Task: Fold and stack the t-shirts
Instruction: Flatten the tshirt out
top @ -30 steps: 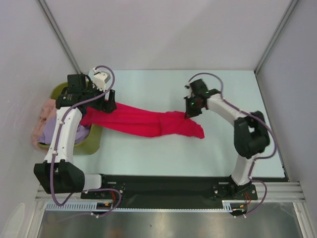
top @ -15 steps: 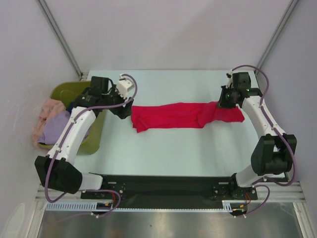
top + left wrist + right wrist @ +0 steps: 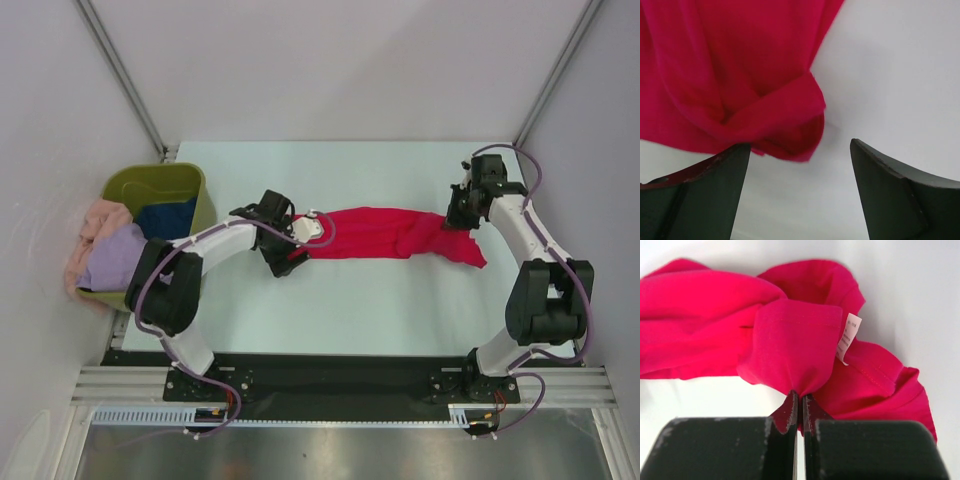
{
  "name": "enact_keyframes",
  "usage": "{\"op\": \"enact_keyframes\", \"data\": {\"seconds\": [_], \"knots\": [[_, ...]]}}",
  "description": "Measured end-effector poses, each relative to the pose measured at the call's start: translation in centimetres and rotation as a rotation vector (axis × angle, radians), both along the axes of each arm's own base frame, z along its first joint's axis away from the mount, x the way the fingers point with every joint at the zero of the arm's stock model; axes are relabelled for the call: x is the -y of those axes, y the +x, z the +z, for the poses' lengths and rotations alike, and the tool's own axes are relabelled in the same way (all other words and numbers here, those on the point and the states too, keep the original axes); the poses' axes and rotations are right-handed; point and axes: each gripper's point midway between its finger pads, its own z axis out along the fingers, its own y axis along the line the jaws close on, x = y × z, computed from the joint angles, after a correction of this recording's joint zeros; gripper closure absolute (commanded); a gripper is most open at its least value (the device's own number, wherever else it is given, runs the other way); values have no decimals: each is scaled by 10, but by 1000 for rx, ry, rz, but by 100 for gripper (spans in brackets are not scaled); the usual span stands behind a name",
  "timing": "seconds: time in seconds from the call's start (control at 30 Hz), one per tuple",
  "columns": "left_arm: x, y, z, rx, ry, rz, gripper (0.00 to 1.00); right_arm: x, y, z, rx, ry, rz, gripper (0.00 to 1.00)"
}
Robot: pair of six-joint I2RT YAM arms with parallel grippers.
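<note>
Red t-shirt [image 3: 380,232] strung across table [image 3: 350,310].
Right jaws pinch its right end; left jaws open at its left edge.

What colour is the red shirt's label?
Pinkish white; the label on the shirt shows best in the right wrist view.

Your t-shirt [image 3: 385,232] is plain bright red, its neck label [image 3: 848,337] pinkish white with faint dark print. The table [image 3: 350,300] is pale mint, the tub [image 3: 150,180] olive green. You also see a lavender garment [image 3: 115,258], a peach-pink garment [image 3: 95,220] and a dark blue garment [image 3: 165,215], all unpatterned. The left arm [image 3: 222,240] and right arm [image 3: 525,230] are white with black joints.
</note>
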Motion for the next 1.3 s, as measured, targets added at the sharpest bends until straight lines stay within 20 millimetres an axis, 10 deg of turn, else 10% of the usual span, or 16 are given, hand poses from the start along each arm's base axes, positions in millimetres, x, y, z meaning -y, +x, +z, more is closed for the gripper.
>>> {"op": "enact_keyframes", "data": {"seconds": [0.2, 0.33, 0.6, 0.87, 0.9, 0.93, 1.03, 1.3], "knots": [[26, 27, 2, 81, -52, -2, 25, 0, -8, -8, -27, 7, -13, 100], [36, 38, 1, 102, -82, 29, 99, 0, -8, -4, -17, 8, -17, 100], [37, 51, 27, 120, -137, 113, 100, 7, -5, 16, 24, -31, -37, 100], [-18, 77, 172, 388, -319, 311, 100, 7, -6, 93, 212, -31, -27, 100], [-20, 73, 184, 408, -335, 307, 92, 5, -8, 103, 241, -21, -20, 100], [-20, 68, 197, 429, -354, 289, 57, 3, -11, 111, 264, -11, -13, 100], [-1, 56, 203, 430, -377, 219, 2, -4, -17, 129, 314, 28, 5, 100], [71, 47, 70, 177, -247, 190, 0, -15, -24, 111, 265, 87, 12, 100]]}}
